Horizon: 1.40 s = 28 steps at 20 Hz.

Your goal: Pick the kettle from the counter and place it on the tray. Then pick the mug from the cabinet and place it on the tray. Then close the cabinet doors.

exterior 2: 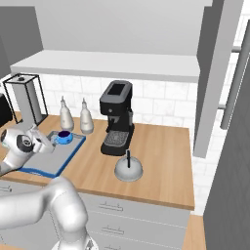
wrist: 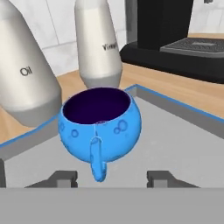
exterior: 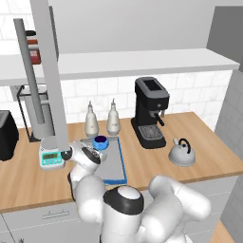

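The cabinet (exterior: 137,61) spans the wall, both of its cabinet doors (exterior: 47,71) swung open toward the arm, above the counter (exterior: 199,147) that carries everything else. The tray (exterior: 114,166) lies flat on the counter in front of two bottles (exterior: 102,118). The kettle (exterior: 182,153) stands well apart from it, beside the coffee machine (exterior: 149,111), not yet on the tray; it looks rigid, smooth and rather heavy, best taken by its arched handle. The mug (wrist: 100,127) sits upright on the tray, light, hard and slick, its small handle facing the pincer (wrist: 107,177), whose fingers stand apart, just clear of it.
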{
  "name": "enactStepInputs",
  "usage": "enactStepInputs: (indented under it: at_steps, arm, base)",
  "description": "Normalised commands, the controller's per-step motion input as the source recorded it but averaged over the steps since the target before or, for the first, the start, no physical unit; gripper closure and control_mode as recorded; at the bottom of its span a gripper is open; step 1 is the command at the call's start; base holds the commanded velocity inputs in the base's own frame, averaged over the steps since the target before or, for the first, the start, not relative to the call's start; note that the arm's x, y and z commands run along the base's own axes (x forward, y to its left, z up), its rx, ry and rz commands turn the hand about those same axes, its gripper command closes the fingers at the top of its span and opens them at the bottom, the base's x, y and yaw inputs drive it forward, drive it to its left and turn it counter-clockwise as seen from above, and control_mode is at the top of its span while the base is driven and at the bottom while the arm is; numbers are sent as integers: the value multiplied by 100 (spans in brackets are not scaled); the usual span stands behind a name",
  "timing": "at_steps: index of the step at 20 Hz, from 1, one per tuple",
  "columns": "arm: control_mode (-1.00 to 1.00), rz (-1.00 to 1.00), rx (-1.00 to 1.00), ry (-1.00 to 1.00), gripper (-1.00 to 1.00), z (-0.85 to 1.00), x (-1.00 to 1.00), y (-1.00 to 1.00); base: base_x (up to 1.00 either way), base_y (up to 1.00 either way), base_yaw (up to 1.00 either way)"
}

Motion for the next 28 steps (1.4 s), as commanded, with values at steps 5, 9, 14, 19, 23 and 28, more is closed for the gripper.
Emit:
enactStepInputs:
  at_steps: [5, 9, 14, 19, 23, 28]
  arm:
    - [-100, 0, 0, 0, -100, 30, -55, 11]
    - [-100, 0, -1, -7, -100, 63, -77, -11]
    - [-100, 0, 0, 0, -100, 62, -63, -48]
    - [-100, 0, 0, 0, -100, 49, -35, -81]
    - [-100, 0, 0, 1, -100, 58, -36, -91]
    - [-100, 0, 0, 10, -100, 51, -39, -98]
  base:
    - [0, 0, 0]
    - [0, 0, 0]
    - [0, 0, 0]
    - [0, 0, 0]
    - [0, 0, 0]
    - [0, 0, 0]
